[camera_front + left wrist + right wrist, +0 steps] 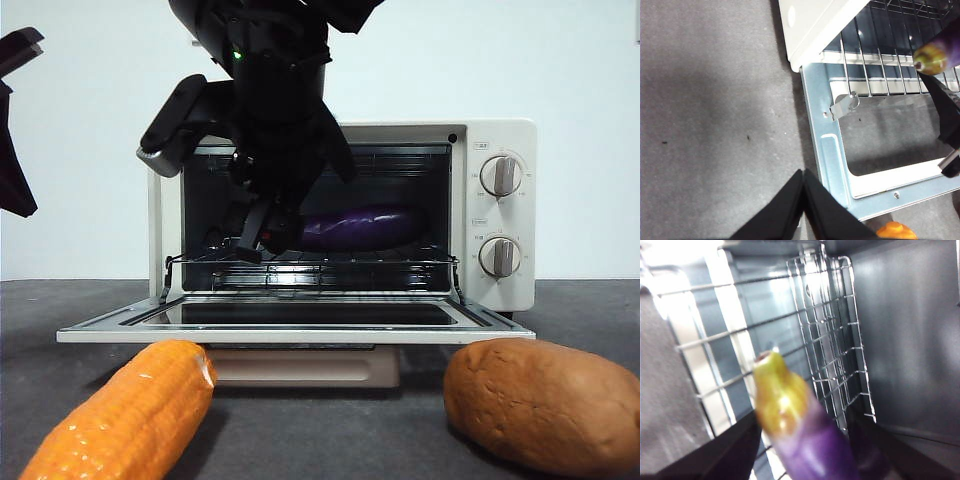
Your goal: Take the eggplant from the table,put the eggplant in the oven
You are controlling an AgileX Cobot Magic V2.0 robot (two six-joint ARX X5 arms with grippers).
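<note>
Your eggplant [358, 227] looks smooth, glossy and likely slippery, so hold it near its stem end, as your right gripper [802, 450] does now, jaws spread just wide enough to clasp it with its stem tip inside the oven [495, 140] above the wire rack [310, 265], while your left gripper [803, 175] waits clenched over the table [715, 100].

Low front view, wrists share oven [495, 215].
</note>
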